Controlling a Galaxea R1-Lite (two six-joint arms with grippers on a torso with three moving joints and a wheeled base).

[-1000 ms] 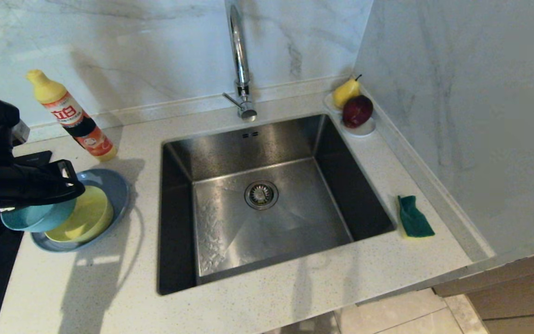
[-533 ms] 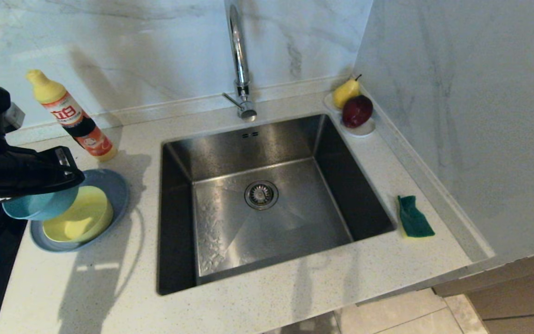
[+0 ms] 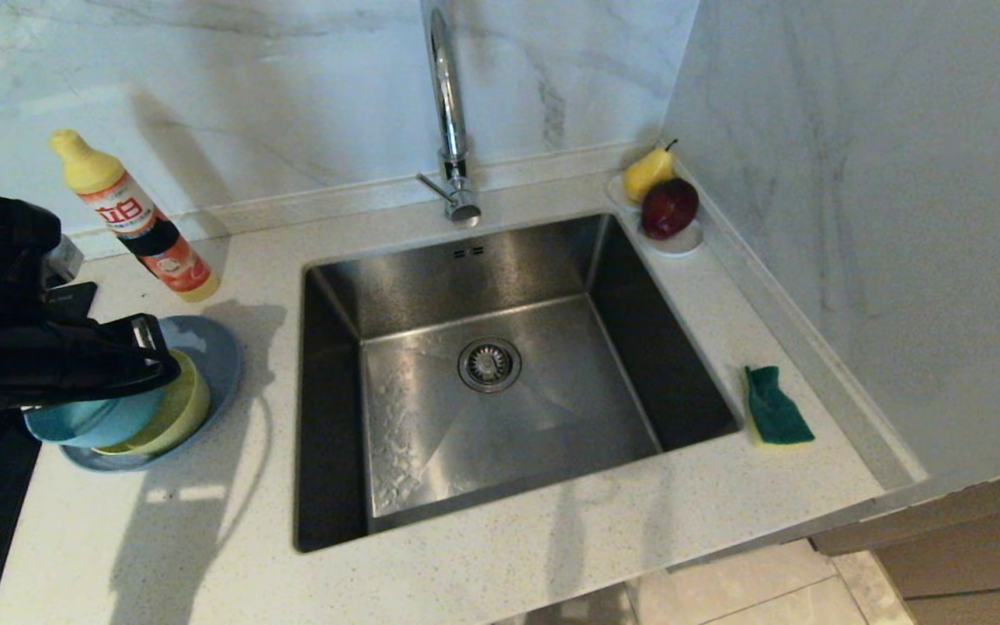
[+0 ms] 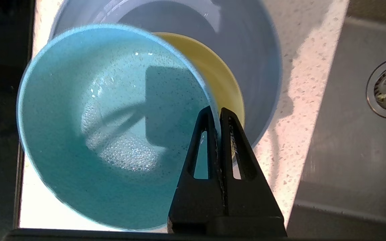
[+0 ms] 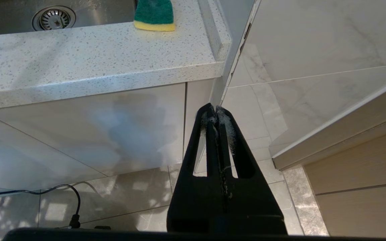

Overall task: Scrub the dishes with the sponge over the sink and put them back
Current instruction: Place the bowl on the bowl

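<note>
Teal-blue bowl (image 4: 112, 127) pinched by its rim in the left gripper (image 4: 219, 112), both fingers pressed together on the thin wall, one inside and one outside. Held tilted above the yellow bowl (image 4: 219, 77), overlapping most of it; only a crescent of yellow showing past the teal rim. Impossible to tell whether the two bowls touch. Beneath them, grey-blue plate (image 3: 213, 356) on the counter (image 3: 205, 538) to the left of the sink (image 3: 500, 382), largely covered by the bowls and the dark arm in the head view; near edge visible, left side hidden. Droplets or a wet sheen inside the teal bowl, hard to make out.

Sink basin with round drain (image 3: 489, 364), tap (image 3: 446, 104) cut off at the top of the head view. Sponge (image 3: 775, 406) green side up on the counter to the right of the sink, well apart from the dishes. Detergent bottle (image 3: 135, 221) standing upright behind the plate. Pear (image 3: 648, 172) and dark red fruit (image 3: 670, 208) on a small white dish (image 3: 682, 243), mostly hidden under them.

Right gripper (image 5: 215, 112) clenched on nothing, held above counter height in front of the cabinet, outside the head view.
</note>
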